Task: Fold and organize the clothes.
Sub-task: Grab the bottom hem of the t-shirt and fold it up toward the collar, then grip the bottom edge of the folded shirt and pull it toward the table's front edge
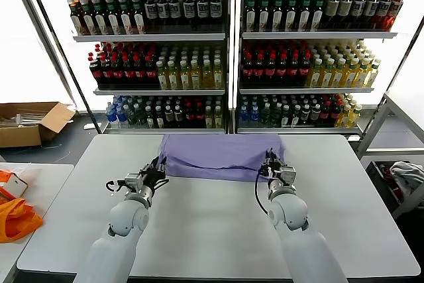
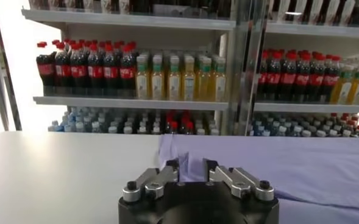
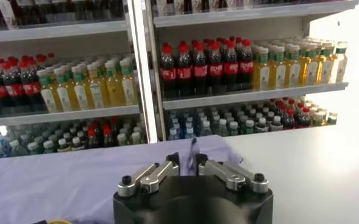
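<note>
Item: left gripper (image 1: 159, 171), near edge of the lavender T-shirt (image 1: 222, 156), at its left corner. Fingers (image 2: 173, 167) drawn narrow, tips at the hem; whether cloth is pinched, cannot tell.

Item: right gripper (image 1: 271, 166), at the shirt's right front corner. Fingers (image 3: 174, 161) nearly closed on a small raised tuft of fabric.

Item: T-shirt, folded into a flat band across the far half of the white worktop (image 1: 212, 230), plain side up.

Risk, judged: thin cloth may slip from one corner on lifting, so the fold goes skew; an uneven pull by the two arms would drag or bunch the band.

Beyond: shelves of bottled drinks (image 1: 225, 51).
</note>
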### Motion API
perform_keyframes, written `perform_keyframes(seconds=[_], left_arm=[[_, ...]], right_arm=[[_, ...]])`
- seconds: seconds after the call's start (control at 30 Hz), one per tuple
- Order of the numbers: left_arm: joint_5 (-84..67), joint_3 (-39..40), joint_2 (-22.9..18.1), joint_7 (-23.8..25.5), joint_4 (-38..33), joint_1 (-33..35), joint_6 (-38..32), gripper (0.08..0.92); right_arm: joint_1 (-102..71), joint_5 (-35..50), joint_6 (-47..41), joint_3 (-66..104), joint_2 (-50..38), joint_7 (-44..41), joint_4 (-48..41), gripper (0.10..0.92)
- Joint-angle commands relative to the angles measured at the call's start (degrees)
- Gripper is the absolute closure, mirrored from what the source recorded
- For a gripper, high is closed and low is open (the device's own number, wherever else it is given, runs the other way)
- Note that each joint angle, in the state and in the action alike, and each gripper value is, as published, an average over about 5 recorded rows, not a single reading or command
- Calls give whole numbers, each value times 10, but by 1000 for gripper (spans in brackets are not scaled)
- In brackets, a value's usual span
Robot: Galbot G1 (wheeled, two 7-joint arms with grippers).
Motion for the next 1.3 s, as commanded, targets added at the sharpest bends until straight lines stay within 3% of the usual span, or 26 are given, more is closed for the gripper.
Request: perform_keyframes(seconds=[0.03,0.43,0.87,1.3], left_arm=[[1,1,1,3,-6,-2,2,539],[26,-6,8,-7,-47,36,36,208],[28,-6,10,-16,-36,38,44,177],[19,14,25,-24,-10,-1,68,177]], right_arm=[[16,22,14,1,7,16,-17,549],[-73,41,-46,19,-35,56,97,225],[-113,64,-59,36,-61,62,109,202],[-101,69,-65,22,-63,62,82,221]])
